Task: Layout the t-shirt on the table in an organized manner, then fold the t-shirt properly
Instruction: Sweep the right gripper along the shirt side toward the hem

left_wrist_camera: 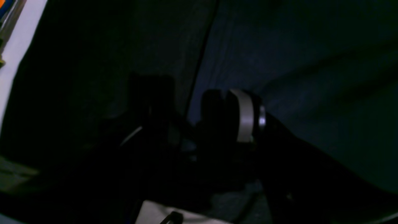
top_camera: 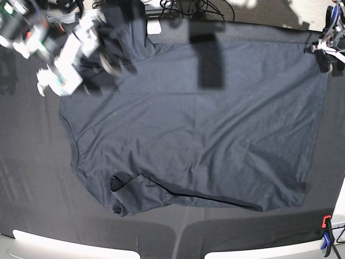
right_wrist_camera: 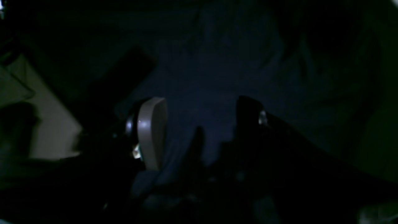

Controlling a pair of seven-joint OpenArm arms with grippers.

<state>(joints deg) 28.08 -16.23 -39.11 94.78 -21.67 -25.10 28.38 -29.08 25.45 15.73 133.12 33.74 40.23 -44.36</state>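
Observation:
The dark charcoal t-shirt (top_camera: pixel 199 135) lies spread over most of the table (top_camera: pixel 32 162). One sleeve is folded over near the front (top_camera: pixel 126 189), and another part is bunched at the back left (top_camera: pixel 126 27). My right gripper (top_camera: pixel 107 58), blurred in the base view, is over that back-left part. In its wrist view, my right gripper (right_wrist_camera: pixel 200 124) has its jaws wide apart over shirt cloth (right_wrist_camera: pixel 202 77). My left gripper (top_camera: pixel 319 54) is at the shirt's back-right corner. In its wrist view, my left gripper (left_wrist_camera: pixel 188 109) has its jaws a little apart astride the shirt's edge (left_wrist_camera: pixel 202 56).
An orange and blue clamp (top_camera: pixel 326 237) sits at the front right edge. Cables (top_camera: pixel 188 8) lie beyond the back edge. The pale table rim (left_wrist_camera: pixel 18 46) shows left of my left gripper. A dark blurred bar (top_camera: pixel 207 54) crosses the shirt's back middle.

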